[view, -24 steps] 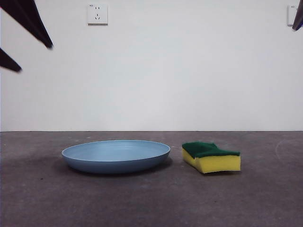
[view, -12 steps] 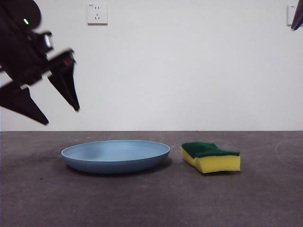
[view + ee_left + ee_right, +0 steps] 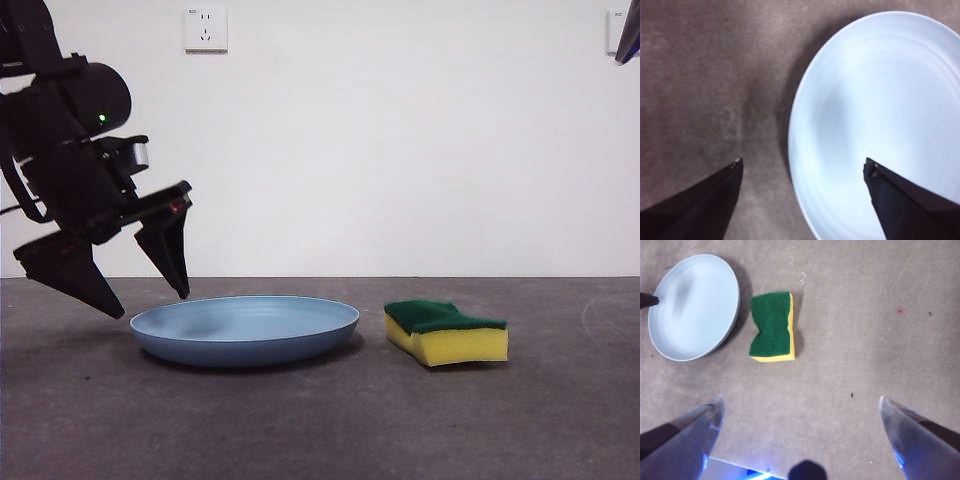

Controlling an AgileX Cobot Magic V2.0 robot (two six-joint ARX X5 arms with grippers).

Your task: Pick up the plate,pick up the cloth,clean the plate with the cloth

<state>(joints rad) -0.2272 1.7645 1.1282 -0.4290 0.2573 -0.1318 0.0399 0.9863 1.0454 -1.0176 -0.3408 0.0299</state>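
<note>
Two jaws spread wide — the left gripper (image 3: 150, 300) straddles the near rim of the plate (image 3: 245, 330), which lies flat on the table (image 3: 320, 420). Likely light, stiff, smooth — best pinched at the rim.

A plain test-bench room — bare white wall (image 3: 400, 150), wall socket (image 3: 206, 30), grey felt-like tabletop (image 3: 320, 420).

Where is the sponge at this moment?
In the front view the sponge lies on the table, green side up, right of the plate and not touching it, far from both grippers.
</note>
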